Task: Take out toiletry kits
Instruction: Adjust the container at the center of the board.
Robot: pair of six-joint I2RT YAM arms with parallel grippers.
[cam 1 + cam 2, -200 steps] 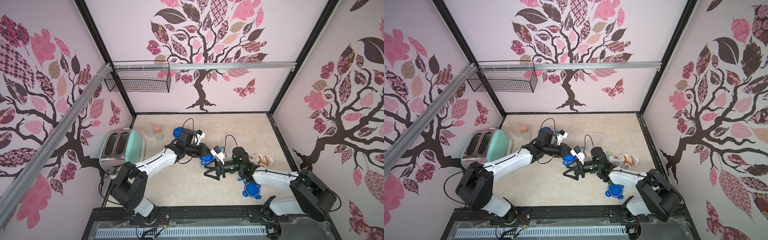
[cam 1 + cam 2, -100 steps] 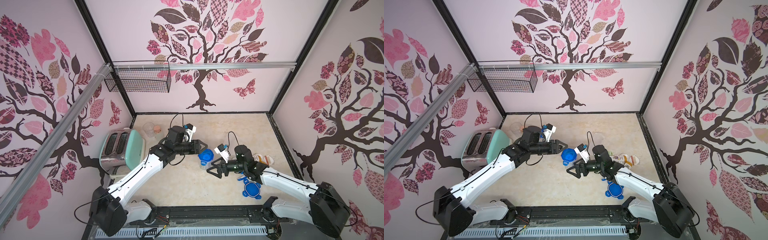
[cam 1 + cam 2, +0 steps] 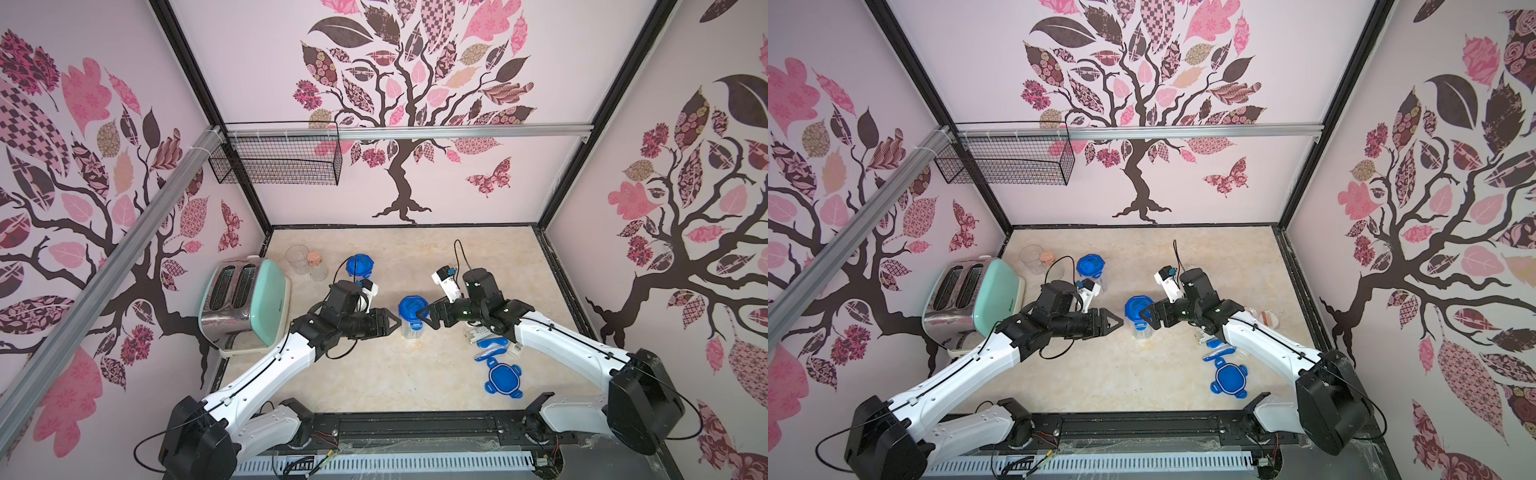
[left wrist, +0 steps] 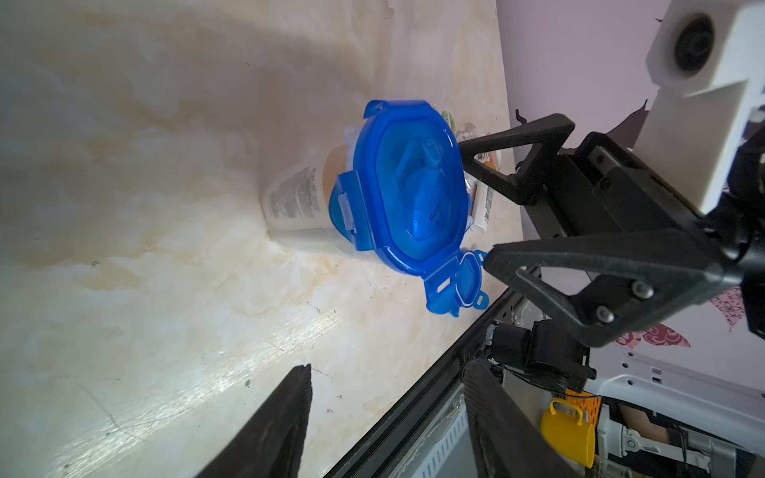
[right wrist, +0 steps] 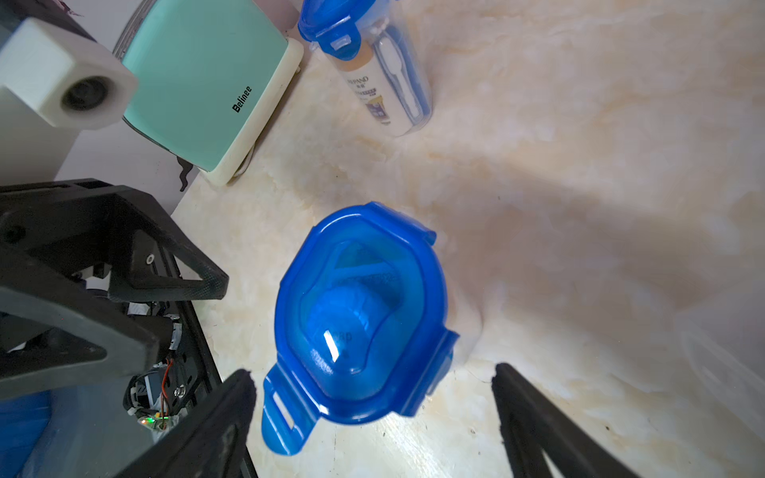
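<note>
The left pincer [image 3: 394, 323] and right pincer [image 3: 424, 319] are held wide, empty, flanking the canister [image 3: 408, 308]; the kit [image 4: 294, 202] inside is dimly seen.

A toaster [image 3: 245, 307] sits at the left edge of the counter [image 3: 374, 374], with a cup [image 3: 297, 257] and a jar [image 3: 316, 266] behind it near the back left corner and a lidded canister [image 3: 358, 266] just right of those. A second canister [image 3: 411, 316] stands mid-counter. Toiletry items [image 3: 490, 344] lie toward the right edge, with a loose lid [image 3: 503, 378] in front of them.

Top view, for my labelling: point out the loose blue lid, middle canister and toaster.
loose blue lid [image 3: 503, 378], in a top view, its centre panel.
middle canister [image 3: 410, 308], in a top view, its blue lid.
toaster [image 3: 268, 307], in a top view, its mint side.
</note>
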